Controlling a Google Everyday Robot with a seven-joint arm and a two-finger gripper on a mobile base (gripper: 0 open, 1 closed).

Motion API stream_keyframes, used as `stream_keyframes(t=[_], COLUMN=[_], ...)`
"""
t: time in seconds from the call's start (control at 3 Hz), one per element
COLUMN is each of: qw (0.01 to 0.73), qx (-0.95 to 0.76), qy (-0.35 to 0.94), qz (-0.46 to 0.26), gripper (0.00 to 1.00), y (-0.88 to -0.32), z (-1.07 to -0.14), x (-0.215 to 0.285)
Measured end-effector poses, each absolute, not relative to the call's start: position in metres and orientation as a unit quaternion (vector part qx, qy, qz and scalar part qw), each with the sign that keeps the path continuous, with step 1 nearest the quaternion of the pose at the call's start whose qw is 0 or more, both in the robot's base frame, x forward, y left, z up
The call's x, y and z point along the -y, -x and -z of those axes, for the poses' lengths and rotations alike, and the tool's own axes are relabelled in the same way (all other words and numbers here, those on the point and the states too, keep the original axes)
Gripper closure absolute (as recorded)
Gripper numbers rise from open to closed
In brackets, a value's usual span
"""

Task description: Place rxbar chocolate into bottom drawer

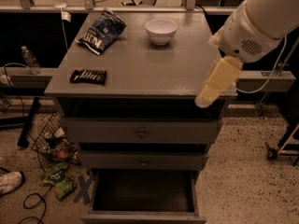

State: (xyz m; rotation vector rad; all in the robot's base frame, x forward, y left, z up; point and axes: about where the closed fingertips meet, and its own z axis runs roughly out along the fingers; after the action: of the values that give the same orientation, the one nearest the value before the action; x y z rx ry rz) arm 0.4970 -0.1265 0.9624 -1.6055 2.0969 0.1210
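Observation:
The rxbar chocolate (88, 76), a small flat black bar with white lettering, lies on the grey cabinet top (140, 64) near its front left corner. The bottom drawer (140, 217) is pulled open, and its dark inside looks empty. My white arm comes in from the upper right. Its cream-coloured gripper (206, 97) hangs over the front right edge of the cabinet top, far to the right of the bar and holding nothing that I can see.
A blue-and-white chip bag (102, 31) and a white bowl (161, 31) sit at the back of the top. The two upper drawers (140, 133) are closed. A water bottle (29, 59), a wire basket of clutter (53, 143), a green packet (60, 180) and a shoe (9, 181) are on the left.

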Motion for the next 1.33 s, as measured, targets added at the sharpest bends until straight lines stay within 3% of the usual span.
stream_keyframes(t=[0.33,1.0,1.33], qw=[0.295,0.303,0.33], qx=[-0.776,-0.769,-0.743], qy=[0.553,0.557,0.572], qz=[-0.074,-0.08,-0.112], gripper=[0.0,0.0,0.0], y=[-0.534,-0.548,-0.59], z=[-0.956,-0.954,-0.949], x=[0.083,0.071,0.019])
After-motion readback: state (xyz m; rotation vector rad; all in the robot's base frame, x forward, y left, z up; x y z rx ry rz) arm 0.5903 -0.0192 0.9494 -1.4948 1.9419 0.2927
